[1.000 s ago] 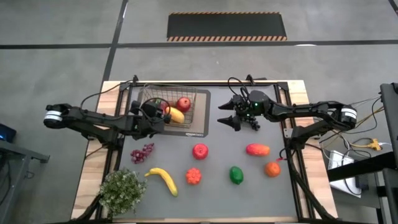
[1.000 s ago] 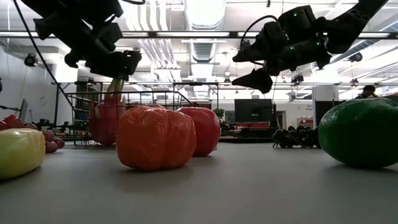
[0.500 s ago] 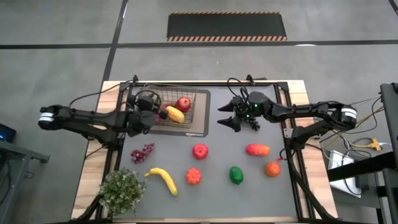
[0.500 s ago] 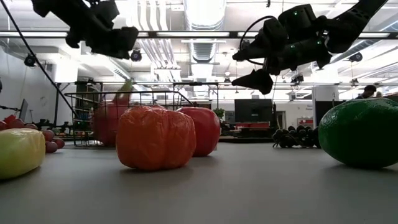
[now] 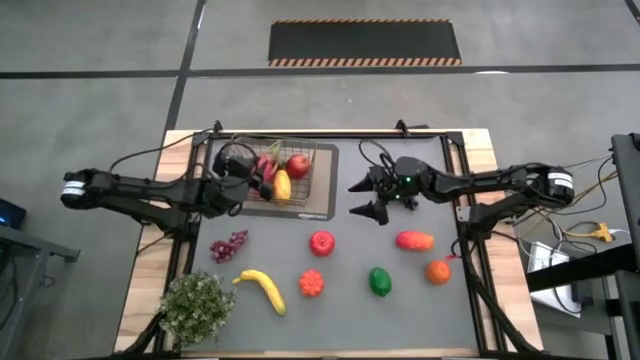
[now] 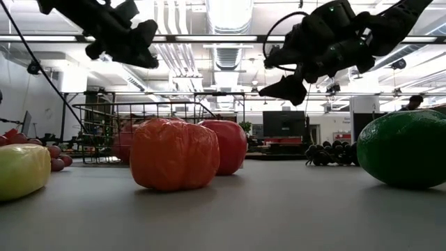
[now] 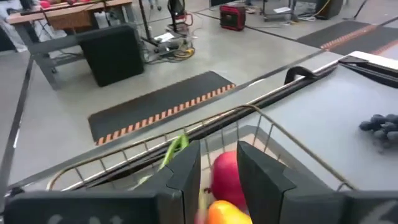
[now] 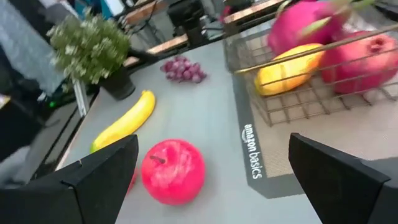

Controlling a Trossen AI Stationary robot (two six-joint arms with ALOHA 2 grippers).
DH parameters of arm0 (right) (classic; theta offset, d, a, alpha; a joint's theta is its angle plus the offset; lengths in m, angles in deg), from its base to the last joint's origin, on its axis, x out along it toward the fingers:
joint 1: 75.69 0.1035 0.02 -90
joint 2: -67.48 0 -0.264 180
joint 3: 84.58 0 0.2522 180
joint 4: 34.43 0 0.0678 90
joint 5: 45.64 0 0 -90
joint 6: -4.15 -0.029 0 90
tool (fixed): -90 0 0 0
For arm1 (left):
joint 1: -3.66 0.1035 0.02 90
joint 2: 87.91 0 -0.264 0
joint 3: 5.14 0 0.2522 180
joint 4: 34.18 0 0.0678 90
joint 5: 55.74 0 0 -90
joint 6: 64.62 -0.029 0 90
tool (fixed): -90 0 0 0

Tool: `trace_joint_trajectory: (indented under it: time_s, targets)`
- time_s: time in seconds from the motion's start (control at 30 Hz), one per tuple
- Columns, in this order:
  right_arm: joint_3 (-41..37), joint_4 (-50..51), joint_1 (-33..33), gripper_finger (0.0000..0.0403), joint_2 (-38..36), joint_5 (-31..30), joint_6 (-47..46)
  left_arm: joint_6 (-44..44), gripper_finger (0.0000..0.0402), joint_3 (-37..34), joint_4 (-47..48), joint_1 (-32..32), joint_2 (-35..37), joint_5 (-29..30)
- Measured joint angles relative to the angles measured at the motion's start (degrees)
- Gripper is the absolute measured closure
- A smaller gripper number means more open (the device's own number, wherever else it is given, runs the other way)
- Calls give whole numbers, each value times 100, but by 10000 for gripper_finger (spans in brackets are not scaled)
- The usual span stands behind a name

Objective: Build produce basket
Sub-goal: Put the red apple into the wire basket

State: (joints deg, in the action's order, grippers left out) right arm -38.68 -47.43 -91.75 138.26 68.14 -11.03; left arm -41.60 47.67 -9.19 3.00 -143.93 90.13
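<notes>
The basket [image 5: 283, 170] sits at the far left of the worktop [image 5: 400, 290] with a dragon fruit [image 5: 266, 166], a mango [image 5: 282, 184] and a pomegranate [image 5: 297, 165] inside. The left gripper [image 5: 262, 176] hangs over it, fingers narrowly parted, holding nothing. The right gripper [image 5: 364, 198] has its fingers spread wide. The loose red apple [image 5: 321, 242] lies just beyond them toward the near edge, so the right arm is nearer to it.

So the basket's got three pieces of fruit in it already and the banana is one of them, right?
Not quite. The basket does hold three pieces, but the banana is not one of them: in the high view it lies on the table beside the potted plant. The yellow piece in the basket is a mango.
</notes>
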Motion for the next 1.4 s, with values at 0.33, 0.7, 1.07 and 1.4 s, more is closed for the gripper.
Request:
trace_joint_trajectory:
  time_s: [0.33,0.7,1.07,1.4]
  targets:
    - [311,90,795,8,399,-316,1015,-104,314,2,-423,-32,-172,-124]
    - [865,83,1336,8,1491,-577,1236,-898,314,2,-1327,-227,-190,-461]
    - [1464,890,1482,8,2152,-996,1589,-926,314,-9,-1330,-259,-200,-467]
    - [1715,896,1671,8,2596,-1056,1717,-1043,314,-9,-1334,-261,-200,-467]
